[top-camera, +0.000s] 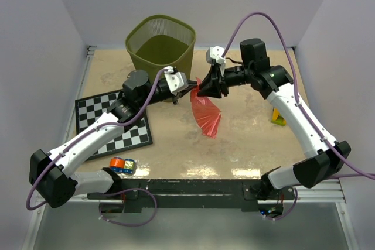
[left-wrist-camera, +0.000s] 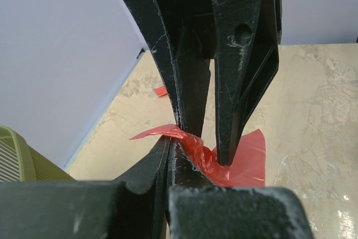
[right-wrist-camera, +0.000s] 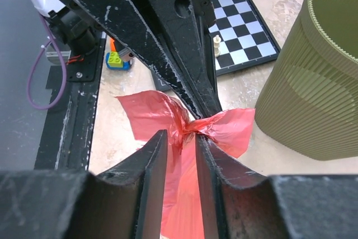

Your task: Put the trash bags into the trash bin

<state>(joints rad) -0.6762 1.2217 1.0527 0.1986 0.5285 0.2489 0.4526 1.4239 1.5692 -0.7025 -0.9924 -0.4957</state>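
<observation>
Top external view: the thin, crinkly, translucent red plastic trash bag [top-camera: 206, 115] hangs just in front of the olive-green mesh trash bin [top-camera: 146, 62], off its right corner. The jaws of the left gripper [left-wrist-camera: 170, 146] are clamped on the bag's bunched top. Those of the right gripper [right-wrist-camera: 182, 138] stand slightly apart, with film between them.

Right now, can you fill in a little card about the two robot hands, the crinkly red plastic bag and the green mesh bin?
Bag: crinkly red plastic trash bag, held up by its bunched top, outside the bin
Bin: olive-green mesh trash bin, upright, beside the bag
Left gripper: shut on the bag's bunched top
Right gripper: jaws apart, red film between them
Also on the table: black-and-white chessboard, small colourful toy blocks
</observation>
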